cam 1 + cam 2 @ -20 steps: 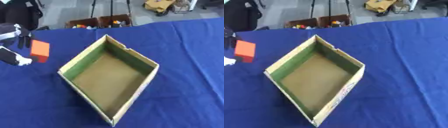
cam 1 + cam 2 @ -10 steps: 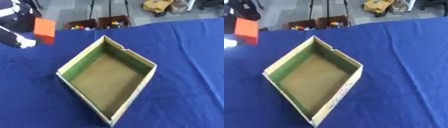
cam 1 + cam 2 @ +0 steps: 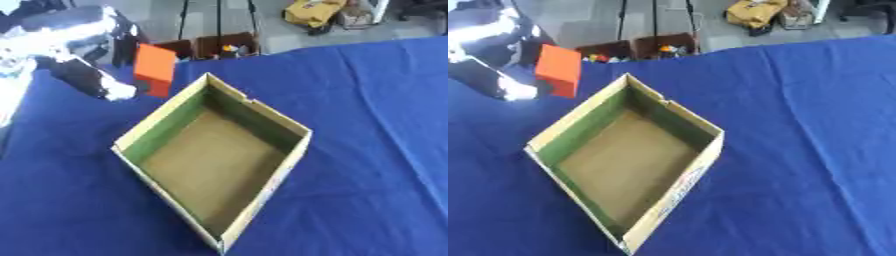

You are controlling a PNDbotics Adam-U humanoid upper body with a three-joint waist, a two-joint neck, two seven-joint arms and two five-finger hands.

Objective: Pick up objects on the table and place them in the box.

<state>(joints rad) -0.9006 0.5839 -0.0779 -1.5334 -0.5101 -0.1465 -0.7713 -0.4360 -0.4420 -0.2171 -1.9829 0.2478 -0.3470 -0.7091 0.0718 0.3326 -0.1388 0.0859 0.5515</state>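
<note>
Blue tablecloth (image 3: pixel 367 110) under the cardboard box (image 3: pixel 214 160), left hand (image 3: pixel 87 75) clamped on the orange block (image 3: pixel 155 69) just outside its left wall, so releasing now probably misses

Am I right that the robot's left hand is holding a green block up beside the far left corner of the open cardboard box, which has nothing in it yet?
Not quite: the block is orange, not green, as the left eye view shows. The rest stands: the left hand holds it up beside the far left corner of the open cardboard box, which has nothing in it yet.
</note>
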